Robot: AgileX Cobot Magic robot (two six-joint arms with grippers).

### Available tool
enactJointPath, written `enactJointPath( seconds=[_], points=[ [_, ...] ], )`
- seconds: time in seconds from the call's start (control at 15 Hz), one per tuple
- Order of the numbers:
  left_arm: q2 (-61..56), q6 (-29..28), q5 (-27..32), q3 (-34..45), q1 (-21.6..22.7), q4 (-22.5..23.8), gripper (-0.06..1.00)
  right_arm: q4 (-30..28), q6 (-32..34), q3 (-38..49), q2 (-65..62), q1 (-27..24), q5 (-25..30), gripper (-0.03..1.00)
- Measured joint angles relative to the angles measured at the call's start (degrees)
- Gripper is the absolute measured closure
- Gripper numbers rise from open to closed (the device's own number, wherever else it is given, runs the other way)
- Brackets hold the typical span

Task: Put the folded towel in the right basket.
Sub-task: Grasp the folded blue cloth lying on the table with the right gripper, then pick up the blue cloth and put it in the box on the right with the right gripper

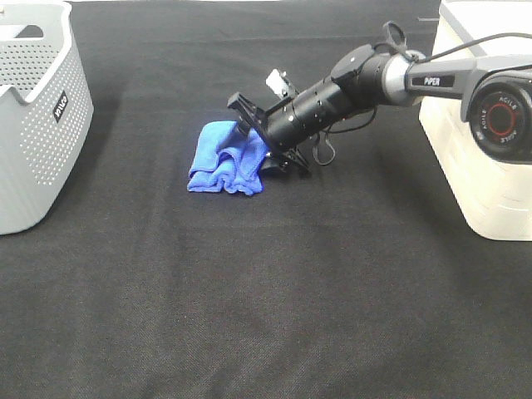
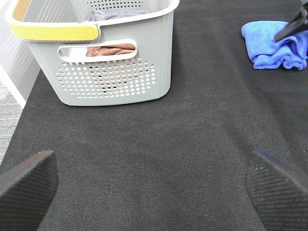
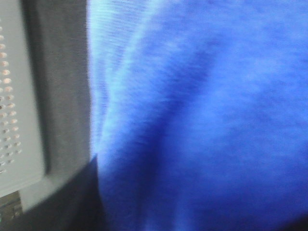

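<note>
The blue folded towel [image 1: 223,160] lies bunched on the black cloth near the middle, and it also shows in the left wrist view [image 2: 269,41]. My right gripper [image 1: 256,150] reaches across from the right and is pressed into the towel's right side, with the folds drawn up to it. Its fingertips are hidden in the fabric. The right wrist view is filled with blue towel [image 3: 202,115]. The white right basket [image 1: 478,174] stands at the right edge. My left gripper [image 2: 154,192] is open and empty, high over bare cloth; its pads [image 2: 24,185] show at the frame's lower corners.
A grey perforated basket [image 1: 33,125] stands at the left edge. In the left wrist view [image 2: 110,72] it has a yellow handle and holds brown and grey cloths. Black cloth [image 1: 266,291] covers the table.
</note>
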Motion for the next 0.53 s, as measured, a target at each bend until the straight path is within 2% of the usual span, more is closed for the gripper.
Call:
enactJointPath(
  seconds=[0.13, 0.2, 0.4, 0.53],
  points=[
    [0.0, 0.0, 0.0, 0.0, 0.0, 0.0, -0.05, -0.5, 0.0, 0.3, 0.3, 0.1, -1.3, 0.71],
    [0.0, 0.0, 0.0, 0.0, 0.0, 0.0, -0.05, -0.9, 0.1, 0.3, 0.3, 0.2, -1.5, 0.75],
    [0.0, 0.0, 0.0, 0.0, 0.0, 0.0, -0.05, -0.9, -0.5, 0.3, 0.0, 0.1, -0.7, 0.75],
    [0.0, 0.0, 0.0, 0.0, 0.0, 0.0, -0.05, -1.9, -1.2, 0.2, -0.8, -1.0, 2.1, 0.75]
  ],
)
